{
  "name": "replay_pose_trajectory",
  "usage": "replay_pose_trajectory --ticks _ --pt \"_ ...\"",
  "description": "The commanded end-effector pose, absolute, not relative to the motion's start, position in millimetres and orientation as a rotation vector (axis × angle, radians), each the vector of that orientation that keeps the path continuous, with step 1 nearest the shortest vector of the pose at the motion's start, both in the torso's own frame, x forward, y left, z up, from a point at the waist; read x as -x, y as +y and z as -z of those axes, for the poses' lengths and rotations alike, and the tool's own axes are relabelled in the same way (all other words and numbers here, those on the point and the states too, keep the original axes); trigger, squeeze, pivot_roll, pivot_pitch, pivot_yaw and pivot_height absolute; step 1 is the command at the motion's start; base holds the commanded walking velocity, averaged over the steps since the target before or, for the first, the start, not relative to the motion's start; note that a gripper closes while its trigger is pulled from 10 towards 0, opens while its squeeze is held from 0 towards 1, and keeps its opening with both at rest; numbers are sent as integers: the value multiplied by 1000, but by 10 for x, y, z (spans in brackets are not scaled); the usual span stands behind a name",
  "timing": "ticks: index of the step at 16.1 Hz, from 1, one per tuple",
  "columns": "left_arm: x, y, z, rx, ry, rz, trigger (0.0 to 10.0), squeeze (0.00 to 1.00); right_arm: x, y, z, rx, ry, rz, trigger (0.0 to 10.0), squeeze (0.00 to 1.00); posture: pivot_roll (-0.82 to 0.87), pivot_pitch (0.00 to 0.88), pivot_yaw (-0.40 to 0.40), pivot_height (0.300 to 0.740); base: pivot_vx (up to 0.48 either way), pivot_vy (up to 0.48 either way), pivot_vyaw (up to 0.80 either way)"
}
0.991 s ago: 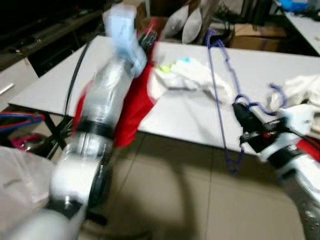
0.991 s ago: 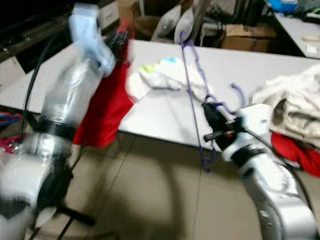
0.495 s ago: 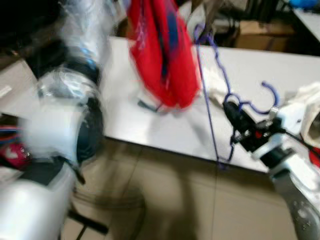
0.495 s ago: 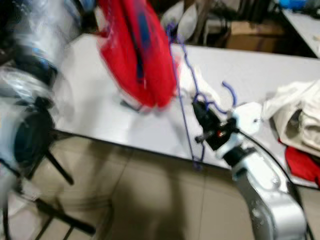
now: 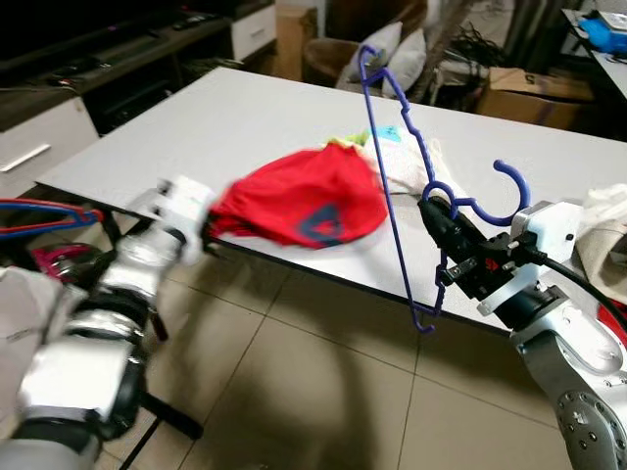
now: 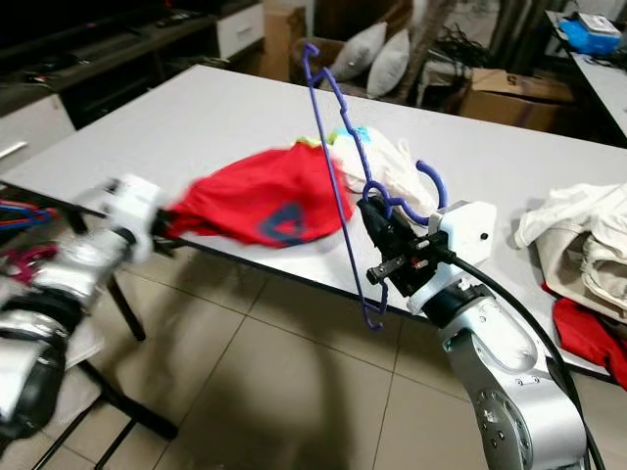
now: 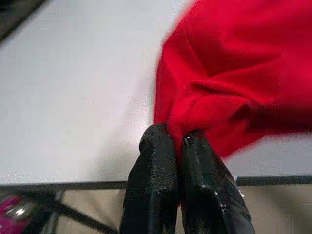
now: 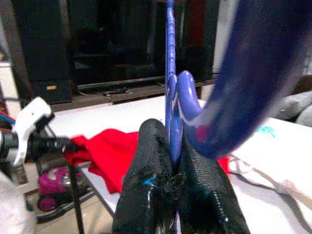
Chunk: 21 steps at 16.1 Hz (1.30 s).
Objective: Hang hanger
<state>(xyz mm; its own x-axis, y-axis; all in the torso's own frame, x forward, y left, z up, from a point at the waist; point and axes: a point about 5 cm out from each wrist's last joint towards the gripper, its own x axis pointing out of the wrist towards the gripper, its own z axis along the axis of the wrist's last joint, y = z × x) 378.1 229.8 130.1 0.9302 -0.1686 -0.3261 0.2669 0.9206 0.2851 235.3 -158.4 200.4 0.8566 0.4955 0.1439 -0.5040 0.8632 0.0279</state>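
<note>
At lower left, left gripper (image 5: 204,232), fingers pinched on crumpled red cloth garment (image 5: 304,208) lying at the grey table (image 5: 196,127) edge, centre frame. At right, right gripper (image 5: 438,217) clamped on thin blue plastic hanger (image 5: 390,186), held upright.

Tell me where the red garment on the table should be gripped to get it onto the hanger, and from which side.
Probably at its near edge, from the table's front edge. The red garment lies bunched flat on the white table, one corner trailing toward that edge, where the left gripper is pinched on a fold. The right gripper holds the blue hanger upright beside it.
</note>
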Motion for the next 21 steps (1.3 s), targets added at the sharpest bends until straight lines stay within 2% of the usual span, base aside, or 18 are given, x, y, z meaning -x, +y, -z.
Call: replay_pose_trajectory --ticks 1,5,6,7,8,10,11,12,13,14,15,16,17,18,19,20,21 --pt "-3813 2271 -1374 -311 285 253 10000 1000 -2364 -1566 -1992 -79 -122 -542 10000 0 54 0 -3 740 0 0 0" --pt "-3924 2320 -1817 -152 76 251 10000 1000 -2396 -1590 -1932 -84 -97 -498 10000 0 53 0 -4 740 0 0 0" --pt "-3957 2315 -1988 -60 -12 261 10000 1000 -2415 -1627 -1906 -74 -84 -466 10000 0 52 0 -4 740 0 0 0" --pt "-3967 2322 -2066 -57 -48 263 10000 114 -2427 -1647 -1893 -67 -76 -446 10000 0 51 0 -5 740 0 0 0" --pt "-3978 2359 -2121 -152 -32 248 10000 0 -2451 -1688 -1864 -55 -60 -409 10000 0 51 0 -6 740 0 0 0" --pt "-3964 2470 -2066 -339 121 253 10000 0 -2472 -1740 -1816 -42 -30 -374 10000 0 48 0 -6 740 0 0 0" --pt "-3968 2527 -2127 -224 136 244 10000 0 -2476 -1760 -1801 -37 -20 -359 10000 0 47 0 -5 740 0 0 0" --pt "-3984 2524 -2230 42 94 268 10000 0 -2477 -1765 -1796 -50 -20 -353 10000 0 47 0 -6 740 0 0 0" --pt "-3997 2525 -2297 198 57 264 10000 0 -2476 -1766 -1795 -57 -21 -350 10000 0 47 0 -6 740 0 0 0" --pt "-4003 2478 -2402 484 5 340 10000 702 -2475 -1760 -1783 -71 -16 -348 10000 0 47 0 -11 740 0 0 0" --pt "-3998 2452 -2398 503 12 375 10000 702 -2476 -1757 -1778 -72 -13 -350 10000 0 47 0 -12 740 0 0 0" --pt "-3924 2320 -2048 96 254 525 10000 1000 -2479 -1735 -1756 -68 -2 -353 10000 0 48 0 -15 740 0 0 0" --pt "-3869 2283 -1889 -83 353 602 10000 1000 -2479 -1726 -1752 -68 -1 -356 10000 0 48 0 -15 740 0 0 0" --pt "-3785 2161 -1773 -45 451 764 10000 1000 -2477 -1718 -1748 -73 1 -359 10000 0 45 0 -14 740 0 0 0" --pt "-3785 2144 -1799 -12 438 780 10000 1000 -2476 -1718 -1748 -73 1 -358 10000 0 45 0 -14 740 0 0 0" --pt "-3820 2139 -1882 34 368 754 10000 1000 -2474 -1726 -1754 -75 -1 -354 10000 0 42 0 -14 740 0 0 0" --pt "-3927 2153 -2145 178 145 643 10000 1000 -2468 -1744 -1770 -78 -10 -344 10000 0 35 0 -8 740 0 0 0"
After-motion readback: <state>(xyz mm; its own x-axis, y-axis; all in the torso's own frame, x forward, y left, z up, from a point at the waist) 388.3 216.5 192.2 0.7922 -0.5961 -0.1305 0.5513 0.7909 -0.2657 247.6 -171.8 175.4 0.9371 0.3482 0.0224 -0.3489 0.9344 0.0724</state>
